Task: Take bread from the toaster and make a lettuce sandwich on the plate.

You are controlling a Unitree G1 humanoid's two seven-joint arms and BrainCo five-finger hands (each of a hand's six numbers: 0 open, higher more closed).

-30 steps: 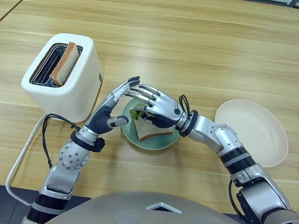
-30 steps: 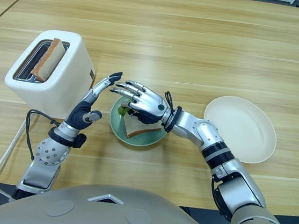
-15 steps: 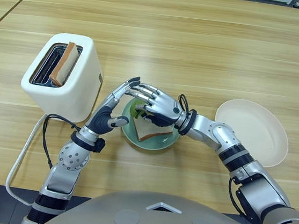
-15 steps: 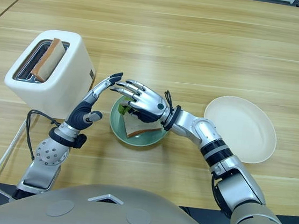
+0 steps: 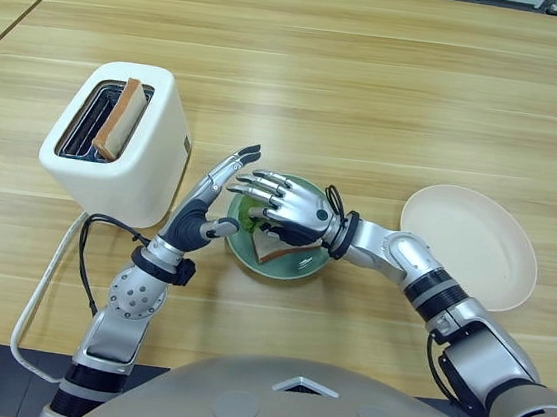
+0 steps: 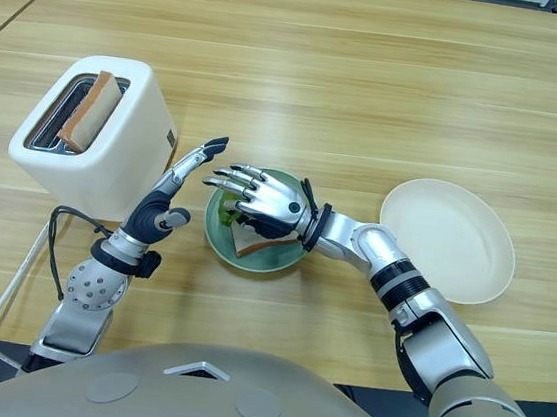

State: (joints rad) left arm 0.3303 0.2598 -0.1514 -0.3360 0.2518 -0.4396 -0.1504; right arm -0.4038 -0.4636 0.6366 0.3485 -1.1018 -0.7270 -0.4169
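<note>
On the counter (image 5: 373,88), the toaster (image 5: 126,176) stands left, 1 bread slice (image 5: 120,117) upright in its slot. Right of it sits a bowl (image 5: 302,267) holding another slice (image 5: 276,252) and lettuce (image 5: 249,217) (the right hand (image 5: 294,208) hovers above). The left hand (image 5: 202,215) is between toaster and bowl. A plate (image 5: 470,246) lies farthest right.

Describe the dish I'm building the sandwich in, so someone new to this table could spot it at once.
Start at the white toaster on the left; just right of it sits a small round green dish. Unlike the larger cream plate further right, it holds a bread slice and lettuce, with the right hand over it.
</note>
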